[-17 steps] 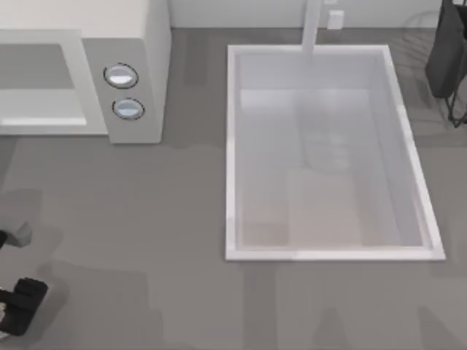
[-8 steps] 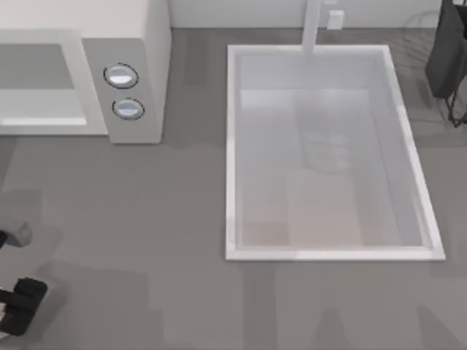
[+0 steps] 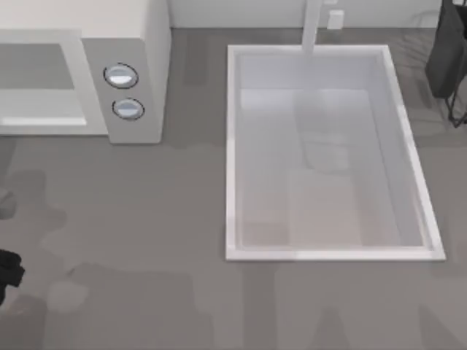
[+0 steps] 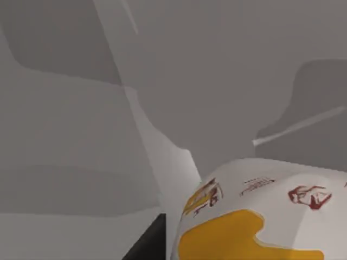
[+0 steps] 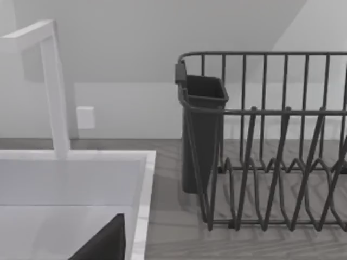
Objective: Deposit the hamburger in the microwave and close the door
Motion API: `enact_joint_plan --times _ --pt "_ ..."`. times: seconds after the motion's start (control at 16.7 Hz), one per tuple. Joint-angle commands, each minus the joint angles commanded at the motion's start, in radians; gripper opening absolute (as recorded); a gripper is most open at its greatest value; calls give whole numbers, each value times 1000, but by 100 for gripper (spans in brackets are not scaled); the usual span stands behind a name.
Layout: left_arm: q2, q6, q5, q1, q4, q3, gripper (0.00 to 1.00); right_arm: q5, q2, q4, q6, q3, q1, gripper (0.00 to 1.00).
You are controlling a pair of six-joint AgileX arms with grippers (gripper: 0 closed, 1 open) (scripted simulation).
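The hamburger (image 4: 255, 216), white-wrapped with a yellow patch, sits close under the left wrist camera. The left gripper (image 3: 7, 273) pokes in at the top view's lower left edge; its grasp cannot be told. The microwave (image 3: 124, 73) stands upper left.

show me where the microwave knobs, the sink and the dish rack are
microwave knobs (image 3: 121, 76): top view, face of the upper knob.
sink (image 3: 230, 146): top view, left rim.
dish rack (image 5: 282, 112): right wrist view, horizontal rail.
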State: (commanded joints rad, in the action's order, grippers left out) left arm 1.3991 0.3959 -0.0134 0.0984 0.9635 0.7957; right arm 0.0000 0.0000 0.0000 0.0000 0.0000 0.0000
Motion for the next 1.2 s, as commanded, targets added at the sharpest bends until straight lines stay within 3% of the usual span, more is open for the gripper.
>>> enact_joint_plan --times 0.24,0.66,0.9,1.2 --pt "-72 -5 0 -2 151 100 0 0 0 0 0 0 0 100" --pt "-72 -5 -1 0 152 108 0 0 0 0 0 0 0 100" --pt "5 -23 -16 8 21 113 0 0 0 0 0 0 0 100" --pt "166 -70 -53 24 -339 116 0 0 0 0 0 0 0 100"
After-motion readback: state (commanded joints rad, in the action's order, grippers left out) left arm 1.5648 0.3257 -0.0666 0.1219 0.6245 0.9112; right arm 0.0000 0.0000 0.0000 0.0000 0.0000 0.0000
